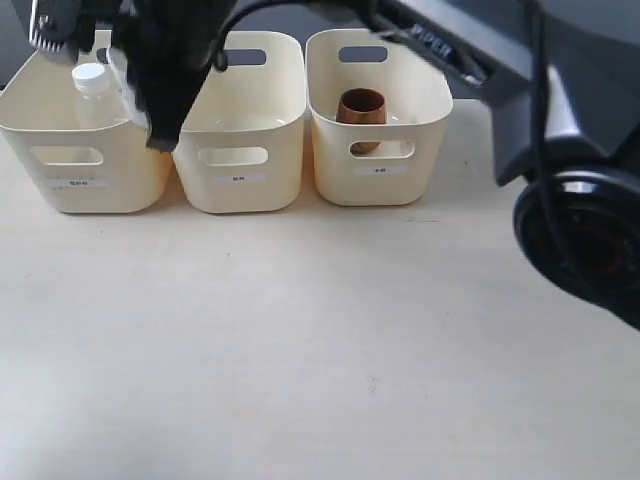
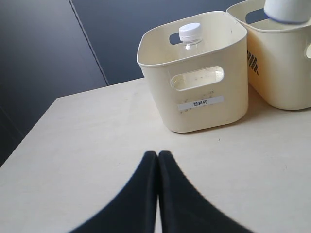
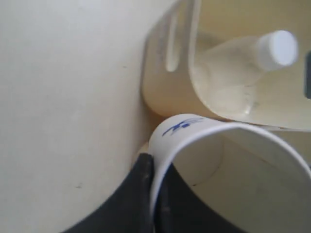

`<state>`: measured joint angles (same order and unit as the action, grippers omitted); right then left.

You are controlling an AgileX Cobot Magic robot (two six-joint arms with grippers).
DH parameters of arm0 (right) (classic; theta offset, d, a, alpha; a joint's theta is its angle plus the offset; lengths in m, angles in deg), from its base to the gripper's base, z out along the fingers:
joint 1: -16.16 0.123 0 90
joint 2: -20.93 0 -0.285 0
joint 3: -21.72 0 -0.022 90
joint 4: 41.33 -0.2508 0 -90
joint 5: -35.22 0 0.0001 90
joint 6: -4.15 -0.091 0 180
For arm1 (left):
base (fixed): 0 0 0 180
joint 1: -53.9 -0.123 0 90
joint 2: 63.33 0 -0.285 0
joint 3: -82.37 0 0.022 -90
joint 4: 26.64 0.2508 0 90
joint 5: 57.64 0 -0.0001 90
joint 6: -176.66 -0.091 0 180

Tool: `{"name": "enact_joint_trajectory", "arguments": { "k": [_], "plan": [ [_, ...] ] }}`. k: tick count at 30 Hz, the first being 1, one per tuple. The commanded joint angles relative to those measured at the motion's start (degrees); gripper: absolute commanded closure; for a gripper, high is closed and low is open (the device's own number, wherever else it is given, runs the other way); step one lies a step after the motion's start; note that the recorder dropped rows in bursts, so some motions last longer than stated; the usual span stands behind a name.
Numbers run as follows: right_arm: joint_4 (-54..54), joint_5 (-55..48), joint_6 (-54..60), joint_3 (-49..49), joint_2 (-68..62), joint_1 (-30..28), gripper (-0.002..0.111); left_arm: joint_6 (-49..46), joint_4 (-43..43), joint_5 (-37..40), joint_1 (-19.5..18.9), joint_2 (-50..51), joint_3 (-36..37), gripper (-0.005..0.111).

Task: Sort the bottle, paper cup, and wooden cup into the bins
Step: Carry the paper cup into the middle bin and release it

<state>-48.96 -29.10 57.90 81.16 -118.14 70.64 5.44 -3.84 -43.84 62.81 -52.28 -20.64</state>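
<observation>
I am carrying the paper cup [image 3: 204, 145], its rim pinched in my right gripper [image 3: 154, 194], above the middle bin [image 1: 240, 120]; next I lower and release. Left gripper [image 2: 158, 160] is resting clenched, empty.

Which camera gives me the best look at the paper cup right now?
The right wrist view: the paper cup fills it, its rim pinched by the right gripper, blue mark visible, above the bins. The left wrist view catches only its base at the frame edge. In the exterior view the arm hides it.
</observation>
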Motion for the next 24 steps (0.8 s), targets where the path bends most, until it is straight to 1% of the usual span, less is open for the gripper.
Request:
{"name": "enact_joint_trajectory", "arguments": {
  "k": [1, 5, 8, 11, 16, 18, 19, 21, 22, 23, 24],
  "plan": [
    [1.48, 4.89, -7.38, 0.2, 2.59, -3.8, 0.109, 0.09, 0.02, -0.1, 0.3, -0.19, 0.22, 0.107],
    [2.63, 8.28, -13.24, 0.2, 1.62, -7.43, 0.109, 0.09, 0.02, -0.1, 0.3, -0.19, 0.22, 0.107],
    [0.25, 8.7, -15.04, 0.2, -1.05, -9.81, 0.109, 0.09, 0.02, -0.1, 0.3, -0.19, 0.22, 0.107],
    [-1.51, 9.57, -15.04, 0.2, -3.99, -11.2, 0.109, 0.09, 0.02, -0.1, 0.3, -0.19, 0.22, 0.107],
    [-2.04, 13.61, -18.73, 0.2, -8.24, -13.17, 0.109, 0.09, 0.02, -0.1, 0.3, -0.19, 0.22, 0.107],
    [-2.16, 13.61, -19.05, 0.2, -9.05, -13.77, 0.108, 0.09, 0.02, -0.1, 0.3, -0.19, 0.22, 0.107],
    [-2.44, 13.61, -19.16, 0.2, -9.33, -13.87, 0.106, 0.09, 0.02, -0.1, 0.3, -0.19, 0.22, 0.107],
    [-2.77, 13.61, -19.16, 0.2, -9.56, -14.01, 0.096, 0.09, 0.02, -0.1, 0.3, -0.19, 0.22, 0.107],
    [-3.17, 13.72, -19.16, 0.2, -9.56, -14.01, 0.089, 0.09, 0.02, -0.1, 0.3, -0.19, 0.22, 0.107],
    [-3.74, 14.11, -19.29, 0.2, -9.69, -14.01, 0.078, 0.09, 0.02, -0.1, 0.3, -0.19, 0.22, 0.107],
    [-4.12, 14.22, -19.3, 0.2, -9.69, -14.01, 0.073, 0.09, 0.02, -0.1, 0.3, -0.19, 0.22, 0.107]
  ]
}}
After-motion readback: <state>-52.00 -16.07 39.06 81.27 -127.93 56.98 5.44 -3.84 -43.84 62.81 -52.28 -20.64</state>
